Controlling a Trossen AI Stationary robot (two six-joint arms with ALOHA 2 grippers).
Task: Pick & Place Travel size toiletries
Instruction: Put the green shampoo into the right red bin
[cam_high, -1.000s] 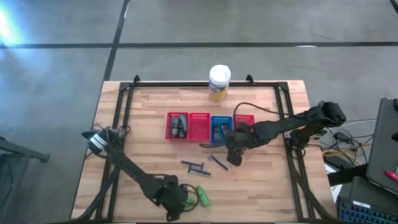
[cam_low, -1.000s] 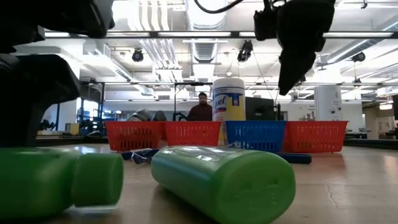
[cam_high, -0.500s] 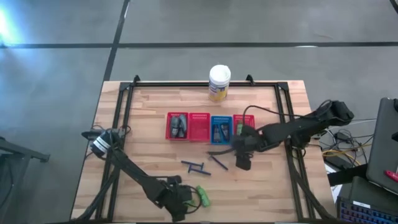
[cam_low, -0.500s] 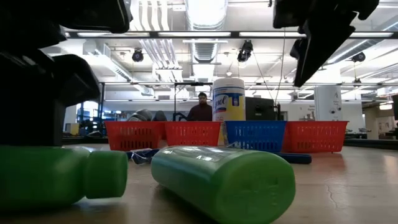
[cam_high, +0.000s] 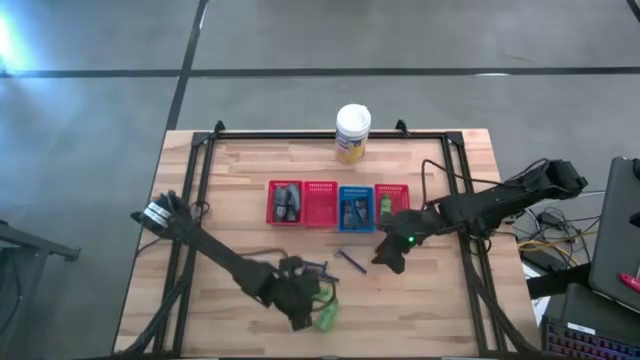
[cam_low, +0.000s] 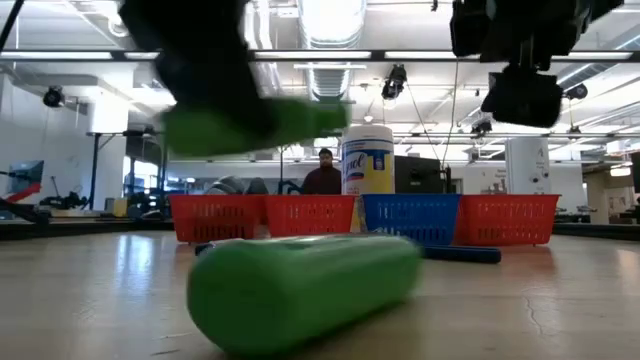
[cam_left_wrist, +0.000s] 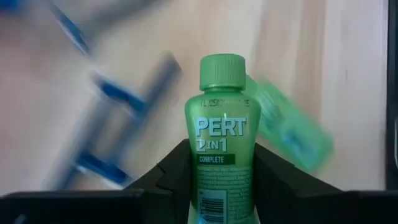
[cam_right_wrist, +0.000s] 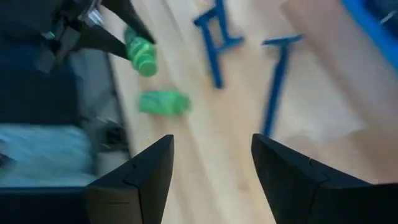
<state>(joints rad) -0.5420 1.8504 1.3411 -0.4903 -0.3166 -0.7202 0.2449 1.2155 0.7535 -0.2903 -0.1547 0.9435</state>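
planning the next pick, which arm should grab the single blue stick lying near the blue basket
Right. The right hand hangs open just beside the blue stick, with nothing in it. The left hand is shut on a green bottle, so it is busy.

Bare table (cam_high: 440, 300) between loose green bottle (cam_high: 327, 317) and right tool (cam_high: 390, 262).

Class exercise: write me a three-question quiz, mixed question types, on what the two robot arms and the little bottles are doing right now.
1. True or false: the left gripper grips a green bottle.
2. What lies on the table below it? A) a second green bottle B) a spoon
3. Fill in: the right gripper is open and holds ____.

Key: 1 true; 2 A; 3 nothing
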